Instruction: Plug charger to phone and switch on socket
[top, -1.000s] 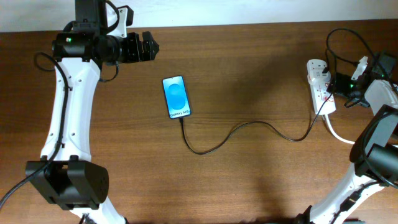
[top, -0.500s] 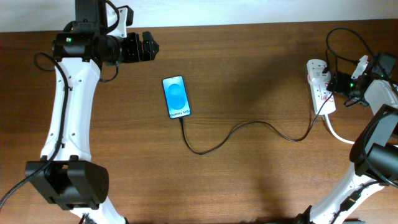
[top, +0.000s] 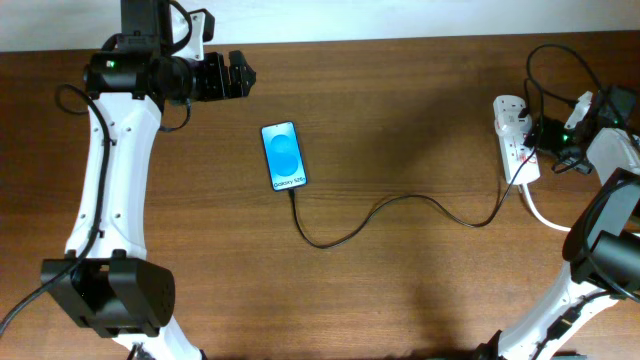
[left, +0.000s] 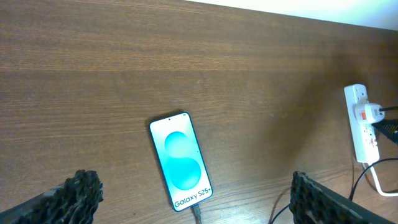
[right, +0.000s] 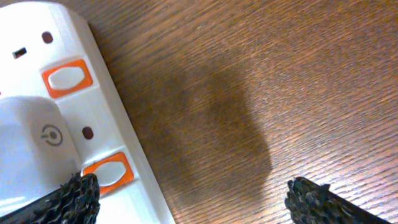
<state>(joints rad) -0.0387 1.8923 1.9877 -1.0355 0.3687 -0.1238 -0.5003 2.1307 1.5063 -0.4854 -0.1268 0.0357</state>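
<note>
While the phone (top: 284, 156) lies screen-up on the wooden surface (top: 400, 100) with the charger (top: 370, 213) meeting its lower edge, the left fingers (left: 79, 191) hang spread wide above it. The right fingers (right: 78, 196), also wide, hover over the socket (top: 516, 140), one just beside an orange switch (right: 109, 172).

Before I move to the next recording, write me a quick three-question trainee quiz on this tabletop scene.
1. True or false: the thin black charger cable is plugged into the flat blue-screened phone.
2. Fill in: in its wrist view, the jaws of the left gripper stand ____.
3. Which gripper is at the long white plastic power strip? A) left gripper B) right gripper C) neither
Key: 1 true; 2 open; 3 B.
</note>
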